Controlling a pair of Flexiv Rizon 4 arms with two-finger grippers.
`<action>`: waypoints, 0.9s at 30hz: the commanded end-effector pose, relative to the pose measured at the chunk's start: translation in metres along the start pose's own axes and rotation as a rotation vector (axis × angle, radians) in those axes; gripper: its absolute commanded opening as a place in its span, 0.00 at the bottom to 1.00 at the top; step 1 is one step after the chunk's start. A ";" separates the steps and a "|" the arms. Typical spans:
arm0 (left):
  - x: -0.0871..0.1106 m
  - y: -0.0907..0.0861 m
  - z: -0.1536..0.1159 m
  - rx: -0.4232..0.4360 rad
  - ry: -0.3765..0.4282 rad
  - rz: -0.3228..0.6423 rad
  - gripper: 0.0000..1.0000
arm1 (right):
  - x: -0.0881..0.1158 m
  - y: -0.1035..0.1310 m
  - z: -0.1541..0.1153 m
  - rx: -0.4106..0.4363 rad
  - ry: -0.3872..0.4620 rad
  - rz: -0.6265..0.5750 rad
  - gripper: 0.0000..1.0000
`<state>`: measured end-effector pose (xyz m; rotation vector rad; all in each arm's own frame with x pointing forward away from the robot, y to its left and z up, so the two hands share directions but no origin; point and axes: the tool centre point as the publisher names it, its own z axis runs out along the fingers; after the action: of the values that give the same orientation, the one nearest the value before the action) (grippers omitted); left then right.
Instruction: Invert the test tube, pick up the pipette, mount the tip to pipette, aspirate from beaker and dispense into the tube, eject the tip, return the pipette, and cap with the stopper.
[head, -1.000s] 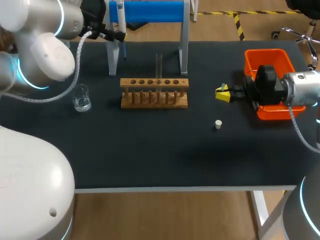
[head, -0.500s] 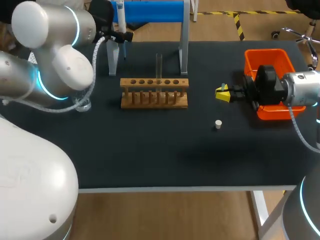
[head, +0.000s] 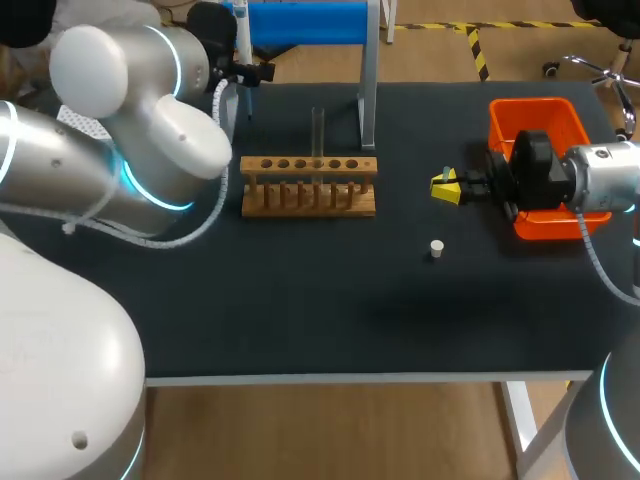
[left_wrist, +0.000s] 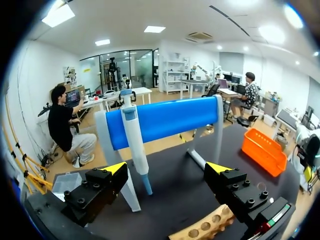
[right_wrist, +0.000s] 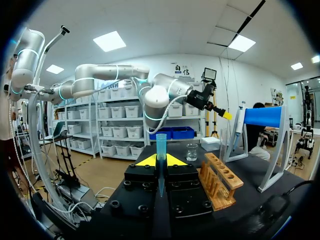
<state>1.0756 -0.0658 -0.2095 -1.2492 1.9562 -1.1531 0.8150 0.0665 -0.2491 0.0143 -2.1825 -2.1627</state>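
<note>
— Pipette (left_wrist: 134, 145): position?
— Hanging upright on the blue stand (left_wrist: 170, 117) at the far edge of the table (head: 300, 300). Left gripper (left_wrist: 166, 169) is close in front of it, jaws wide apart, no contact. It sits ahead of the fingers, nearer one than the other.
— Right gripper (head: 445, 186)?
— Just beside the orange bin (head: 530, 103). Jaws clamped on a blue pipette tip (right_wrist: 161, 150), whose wide end sticks out past the yellow ends.
— Remaining items?
— Test tube (head: 318, 130) upright in the wooden rack (head: 308, 185). Stopper (head: 436, 247) alone on the table, nearer the front edge than the right gripper. Beaker (right_wrist: 192, 151) shows past the rack in the right wrist view; in the head view my left arm (head: 150, 150) hides it.
</note>
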 end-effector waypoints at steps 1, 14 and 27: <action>0.003 0.001 0.009 0.018 -0.014 -0.014 1.00 | 0.000 0.000 -0.001 0.001 0.002 0.000 0.00; 0.003 -0.004 0.023 0.084 -0.029 -0.089 1.00 | 0.000 0.000 -0.001 0.001 0.002 0.000 0.00; -0.003 -0.006 0.029 0.161 -0.047 -0.132 1.00 | 0.000 0.000 -0.001 0.001 0.002 0.000 0.00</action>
<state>1.0995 -0.0736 -0.2115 -1.3472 1.7722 -1.2690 0.8150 0.0665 -0.2491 0.0143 -2.1824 -2.1628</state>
